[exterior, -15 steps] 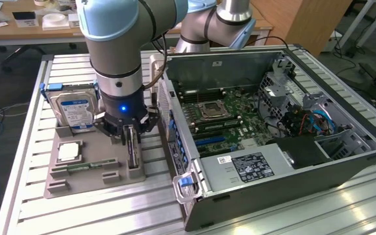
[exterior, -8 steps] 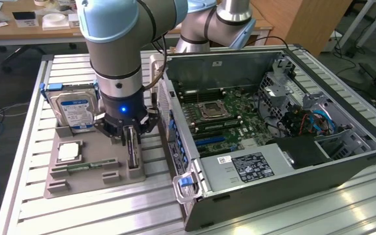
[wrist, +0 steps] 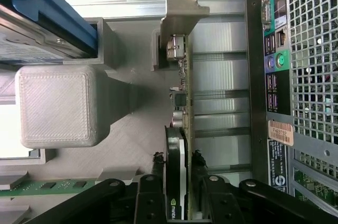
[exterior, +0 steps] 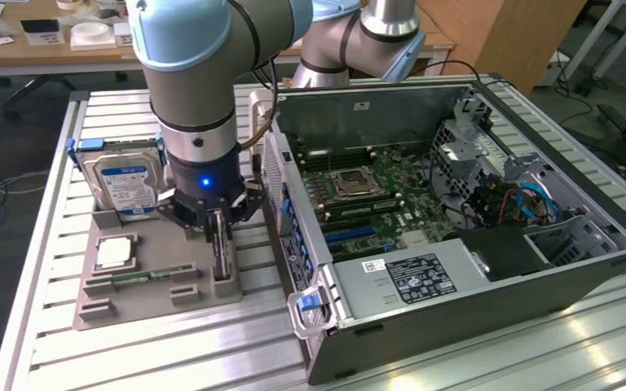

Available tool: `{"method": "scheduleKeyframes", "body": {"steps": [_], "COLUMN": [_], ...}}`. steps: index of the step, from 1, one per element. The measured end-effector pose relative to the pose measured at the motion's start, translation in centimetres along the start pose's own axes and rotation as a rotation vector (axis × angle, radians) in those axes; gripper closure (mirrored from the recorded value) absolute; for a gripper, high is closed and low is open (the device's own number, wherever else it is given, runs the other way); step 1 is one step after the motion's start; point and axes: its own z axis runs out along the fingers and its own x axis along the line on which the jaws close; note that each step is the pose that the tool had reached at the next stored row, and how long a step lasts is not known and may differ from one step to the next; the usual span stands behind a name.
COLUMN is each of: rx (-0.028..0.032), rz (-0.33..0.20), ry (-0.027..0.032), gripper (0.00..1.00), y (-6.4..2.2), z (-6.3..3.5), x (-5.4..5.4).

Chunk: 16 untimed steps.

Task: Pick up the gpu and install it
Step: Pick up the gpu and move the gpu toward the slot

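thin green gpu card (exterior: pixel 222 259) (wrist: pixel 180 102) with black cooler stands on edge in a grey plastic holder (exterior: pixel 128 300); the open hand (exterior: pixel 218 232) (wrist: pixel 178 156) straddles its top edge; black computer case (exterior: pixel 487 326) close at the exterior view's right.

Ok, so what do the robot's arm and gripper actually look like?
The arm is a silver-grey metal tube with rounded light blue joint caps and a black band. A blue light glows at the wrist, and a thin tan cable runs alongside. The gripper is black, with glossy linked fingers joined by silver pins.
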Motion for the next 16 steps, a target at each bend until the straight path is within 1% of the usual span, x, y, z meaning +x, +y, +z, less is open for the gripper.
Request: {"method": "scheduleKeyframes", "body": {"steps": [1,8,9,16], "rx": [0.0,0.0001,0.0001,0.0], "rz": [0.0,0.0,0.0,0.0], "ry": [0.0,0.0,0.0,0.0], "gripper": [0.67,0.68,0.73,0.73], "y": [0.0,0.0,0.0,0.0], "z": [0.0,0.0,0.0,0.0], "x": [0.0,0.0,0.0,0.0]}}
